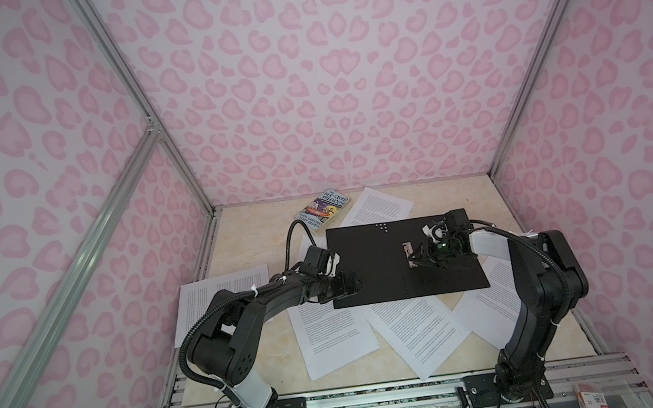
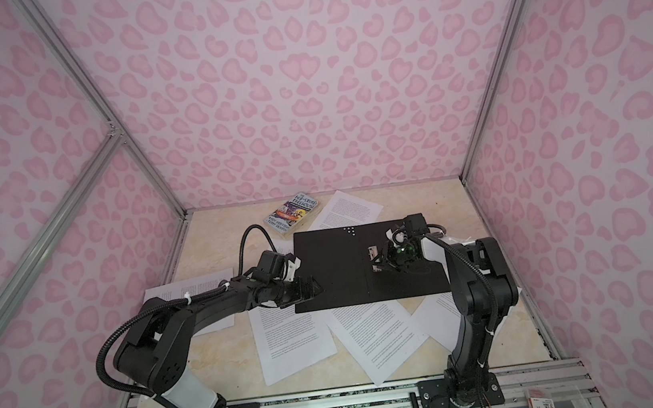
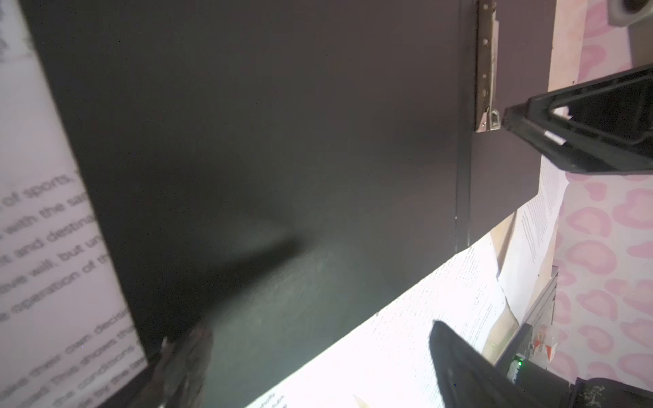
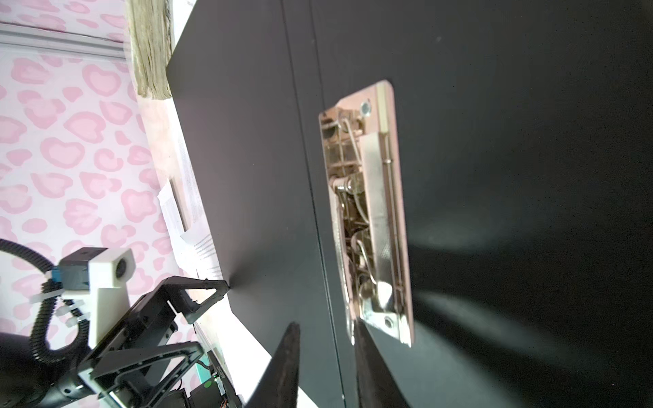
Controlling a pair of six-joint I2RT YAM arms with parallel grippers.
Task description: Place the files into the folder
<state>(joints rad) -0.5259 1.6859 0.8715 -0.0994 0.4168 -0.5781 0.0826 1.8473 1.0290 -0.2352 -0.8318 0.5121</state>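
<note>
Folder [image 1: 369, 267] lies open, black inside up, mid-worktop [image 1: 249, 348] nearer the far edge. No sheets [image 1: 334, 338] are inside; all lie scattered around and partly beneath it. Left end effector [image 3: 314, 342] is spread wide and empty at its left edge. Right end effector [image 4: 325, 326] is slightly parted, grasping nothing, at the metal clip [image 4: 371, 219]. Filing judged not begun.

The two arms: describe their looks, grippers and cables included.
Both the left arm and right arm are black with jointed housings and a white link each. Black ribbed cables loop along them, fixed by white zip ties. The left gripper has black open-framed triangular fingers; a white-mounted camera sits behind it.
</note>
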